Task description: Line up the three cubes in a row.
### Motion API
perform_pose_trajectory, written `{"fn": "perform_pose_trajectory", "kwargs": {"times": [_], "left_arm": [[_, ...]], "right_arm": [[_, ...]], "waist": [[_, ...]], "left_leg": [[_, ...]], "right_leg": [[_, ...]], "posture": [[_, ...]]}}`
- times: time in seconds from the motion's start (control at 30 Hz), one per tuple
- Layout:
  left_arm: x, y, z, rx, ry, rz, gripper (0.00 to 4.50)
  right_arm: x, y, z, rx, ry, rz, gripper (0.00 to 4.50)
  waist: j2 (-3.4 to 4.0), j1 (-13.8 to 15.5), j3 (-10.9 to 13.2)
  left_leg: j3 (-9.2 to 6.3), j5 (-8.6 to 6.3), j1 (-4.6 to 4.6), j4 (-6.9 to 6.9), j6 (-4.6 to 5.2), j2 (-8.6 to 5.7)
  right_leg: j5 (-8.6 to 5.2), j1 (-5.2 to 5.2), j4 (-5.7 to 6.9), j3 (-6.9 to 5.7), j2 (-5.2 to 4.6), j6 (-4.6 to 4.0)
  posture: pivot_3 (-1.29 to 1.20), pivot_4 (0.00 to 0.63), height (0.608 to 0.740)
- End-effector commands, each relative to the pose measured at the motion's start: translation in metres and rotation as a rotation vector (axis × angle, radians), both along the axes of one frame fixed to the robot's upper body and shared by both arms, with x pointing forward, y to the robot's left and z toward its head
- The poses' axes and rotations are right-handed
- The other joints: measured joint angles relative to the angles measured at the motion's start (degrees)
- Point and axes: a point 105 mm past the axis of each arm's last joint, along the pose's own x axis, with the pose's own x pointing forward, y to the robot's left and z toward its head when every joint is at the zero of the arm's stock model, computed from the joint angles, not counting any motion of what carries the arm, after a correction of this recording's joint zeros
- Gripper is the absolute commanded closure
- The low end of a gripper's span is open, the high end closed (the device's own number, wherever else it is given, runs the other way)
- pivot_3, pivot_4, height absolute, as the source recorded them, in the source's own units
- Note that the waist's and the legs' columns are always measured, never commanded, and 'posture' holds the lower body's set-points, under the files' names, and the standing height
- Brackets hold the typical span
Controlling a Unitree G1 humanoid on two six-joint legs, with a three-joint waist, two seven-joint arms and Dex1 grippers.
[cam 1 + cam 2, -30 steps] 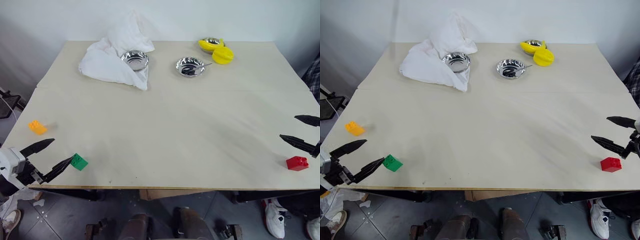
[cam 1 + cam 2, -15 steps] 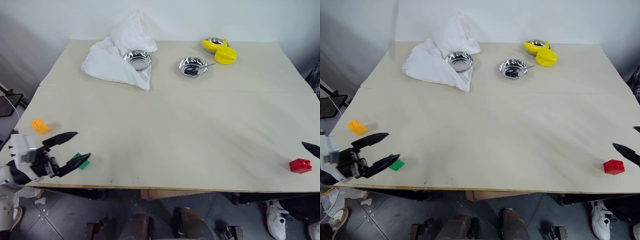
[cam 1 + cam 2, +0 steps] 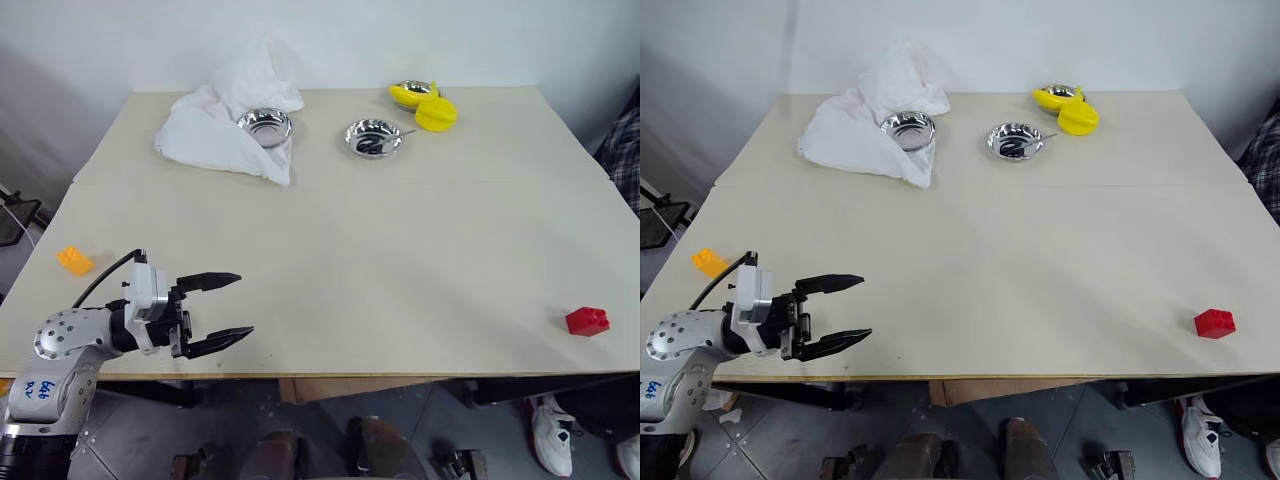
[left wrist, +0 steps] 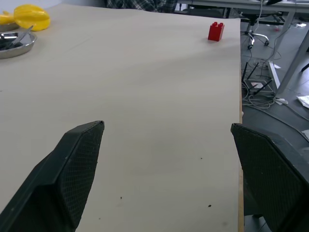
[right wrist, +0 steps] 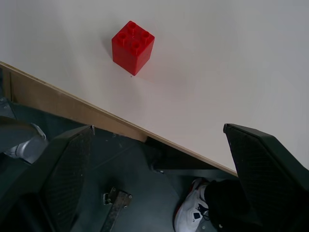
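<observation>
The orange cube (image 3: 74, 260) lies near the table's left edge. At the front right lies the red cube (image 3: 587, 321), with its studs up (image 5: 133, 47). The green cube is hidden. My left gripper (image 3: 241, 305) hovers open and empty over the table's front left, pointing right across the table toward the far-off red cube (image 4: 216, 31). My right gripper (image 5: 158, 129) stands open and empty past the table's front edge, short of the red cube and above the floor.
At the back of the table (image 3: 400, 250) a white cloth (image 3: 215, 120) wraps round a steel bowl (image 3: 265, 125). A second bowl (image 3: 374, 137) and yellow plastic pieces (image 3: 422, 104) lie to its right. A shoe (image 3: 548, 435) rests on the floor.
My left gripper has swung right along the front edge, past the spot where the green cube lay, and now hides it. My right gripper has drawn back out of the head views.
</observation>
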Motion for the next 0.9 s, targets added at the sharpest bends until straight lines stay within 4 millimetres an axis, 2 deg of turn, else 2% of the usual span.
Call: {"fn": "perform_pose_trajectory", "kwargs": {"times": [0.03,0.1,0.27,0.37,0.53,0.7,0.9], "left_arm": [[-0.005,-0.005,0.008,0.01,-0.051,-0.014,0.03],[-0.005,-0.005,0.008,0.016,-0.058,-0.009,0.03],[-0.004,-0.007,0.01,0.016,-0.068,-0.001,0.03],[-0.005,-0.008,0.011,0.018,-0.071,0.0,0.03],[-0.009,-0.012,0.014,0.02,-0.093,0.012,0.03],[-0.01,-0.014,0.018,0.022,-0.095,0.021,0.03],[-0.012,-0.013,0.022,0.027,-0.095,0.032,0.03]], "right_arm": [[0.018,0.011,0.009,-0.058,0.048,0.113,0.0],[0.026,0.015,0.002,-0.12,0.127,0.173,0.0],[0.061,0.023,-0.005,-0.256,0.242,0.272,0.0],[0.077,0.026,-0.007,-0.301,0.277,0.302,0.0],[0.121,0.038,-0.006,-0.418,0.279,0.35,0.0],[0.124,0.042,-0.013,-0.41,0.375,0.411,0.0],[0.114,0.046,-0.018,-0.372,0.495,0.481,0.0]], "waist": [[0.01,0.1,0.0],[0.07,0.3,0.0],[0.1,0.4,0.0],[0.12,0.5,0.0],[0.21,0.1,0.0],[0.22,0.9,0.0],[0.23,1.0,0.0]], "left_leg": [[0.01,0.01,0.02,0.01,0.02,0.0],[0.01,0.02,0.06,0.01,0.02,0.0],[-0.03,0.07,0.03,-0.04,-0.08,-0.01],[-0.03,0.17,-0.07,-0.02,-0.28,0.0],[0.0,0.15,-0.18,0.06,-0.34,0.0],[-0.14,0.14,-0.26,0.05,-0.41,0.0],[-0.13,0.11,-0.29,0.06,-0.39,0.01]], "right_leg": [[0.0,0.04,-0.02,0.0,0.0,-0.01],[0.01,0.05,-0.02,0.0,-0.01,-0.02],[0.01,-0.01,-0.03,-0.05,-0.01,-0.02],[0.01,-0.11,-0.03,-0.1,-0.01,-0.02],[0.02,-0.24,-0.03,-0.12,0.0,0.0],[0.02,-0.3,-0.01,-0.25,0.01,0.0],[0.02,-0.3,-0.06,-0.25,0.01,0.01]], "posture": [[0.0,0.15,0.74],[0.0,0.15,0.74],[0.0,0.15,0.74],[0.0,0.15,0.74],[0.0,0.15,0.74],[0.0,0.15,0.74],[0.0,0.15,0.74]]}}
